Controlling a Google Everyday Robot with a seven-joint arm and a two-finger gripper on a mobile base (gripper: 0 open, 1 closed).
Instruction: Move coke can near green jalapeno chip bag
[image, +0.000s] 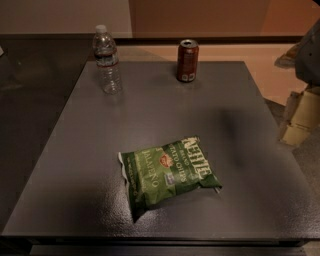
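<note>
Camera view: gripper (300, 117) sits at the right edge, off the table (250, 200), partly cut off. Can't tell its opening; nothing seen in it. Coke can (187, 61) stands upright near the far edge, about 10 o'clock from the gripper, well apart. Green jalapeno chip bag (169, 175) lies flat at the can's 6 o'clock, well apart.

coke can (187, 60) upright behind flat green chip bag (167, 175); end effector (299, 119) far right

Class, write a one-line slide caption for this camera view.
Coke can upright far back on the table, green jalapeno chip bag flat near the front, gripper off to the right.
</note>
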